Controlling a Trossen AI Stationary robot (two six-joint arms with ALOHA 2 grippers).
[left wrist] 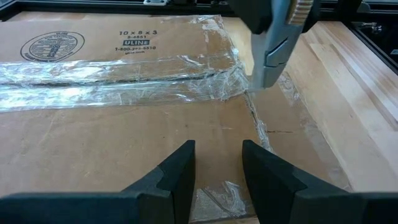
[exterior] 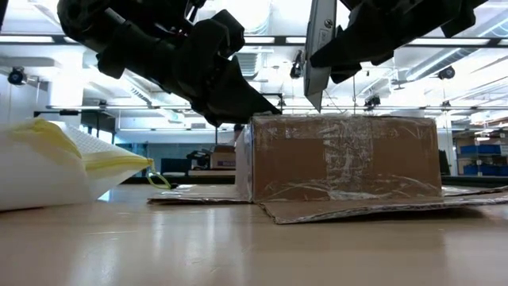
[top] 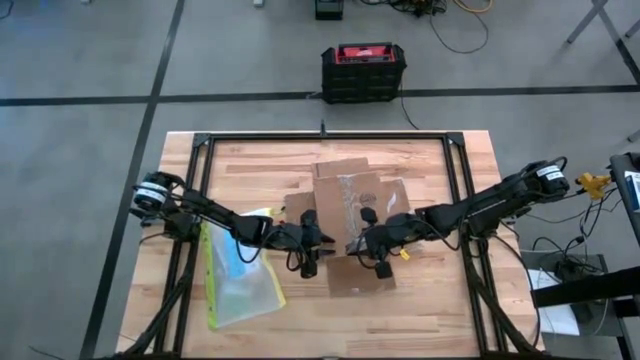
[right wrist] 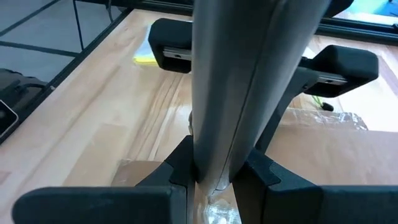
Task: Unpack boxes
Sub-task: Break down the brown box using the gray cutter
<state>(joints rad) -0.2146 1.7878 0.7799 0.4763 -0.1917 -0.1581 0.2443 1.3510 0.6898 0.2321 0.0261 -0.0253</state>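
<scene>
Fingers of the right gripper (right wrist: 211, 177) were clamped on a slim grey tool (right wrist: 239, 81), seemingly a box cutter, held upright with its working end pointing down at the carton. In the left wrist view that tool's tip (left wrist: 267, 68) met the end of the crinkled clear tape (left wrist: 118, 84) where the seam ran off the carton's top panel.

From the right gripper (top: 385, 240), the flat brown cardboard carton (top: 352, 205) lay toward twelve o'clock in the overhead view, at the middle of the wooden table (top: 440, 310), flaps splayed around it. Its taped seam appeared to run roughly six to twelve o'clock there, though glare made that uncertain. The right arm looked the nearer of the two to the seam, so the coming cut probably depended on drawing the blade along that line.

The left gripper (top: 312, 243) hovered at the carton's eight o'clock corner, its fingers (left wrist: 180, 171) partly parted and grasping nothing, just over the cardboard. Whether they pressed on it could not be told.

A clear pouch with yellow-green edge (top: 238, 275) lay further out at eight o'clock, apart from the carton.
</scene>
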